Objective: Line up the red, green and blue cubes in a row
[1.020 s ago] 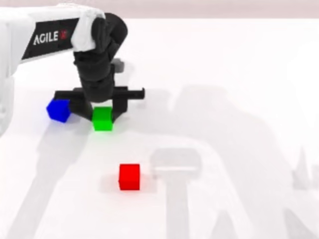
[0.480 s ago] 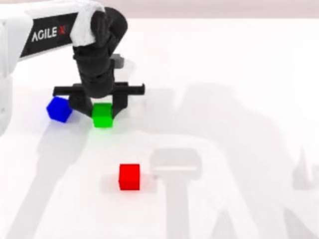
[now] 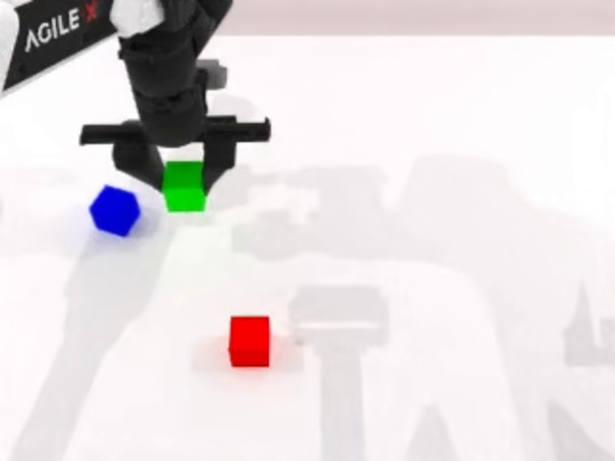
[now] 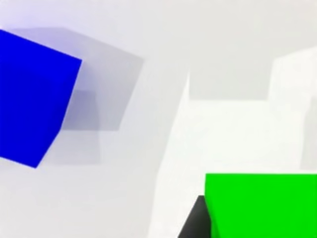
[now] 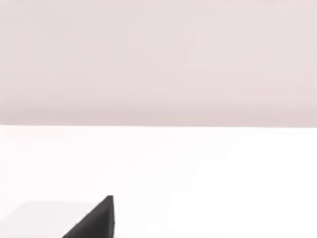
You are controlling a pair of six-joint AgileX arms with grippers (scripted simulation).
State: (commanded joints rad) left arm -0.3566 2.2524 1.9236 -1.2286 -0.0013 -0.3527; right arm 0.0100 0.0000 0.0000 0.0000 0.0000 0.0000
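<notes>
Top view: left pincer (image 3: 183, 171) sits in the upper left of the frame, fingers (image 3: 219, 154) clamped on either side of the green cube (image 3: 184, 186). Cube looks lifted clear of the surface (image 3: 461, 192), with its shadow falling off to the right. Blue cube (image 3: 114, 210) rests just left of and slightly below the green one in frame, rotated so a corner points left, not touching it. Red cube (image 3: 250, 341) lies well apart, lower centre-left of the frame, square to the edges.

Left wrist view: green cube fills the lower right corner, a dark finger (image 4: 195, 220) against its side; blue cube at the left edge, tilted, casting a soft shadow.

Right wrist view: only bare surface, pale backdrop and one dark fingertip (image 5: 96, 220). Right pincer state: cannot tell.
</notes>
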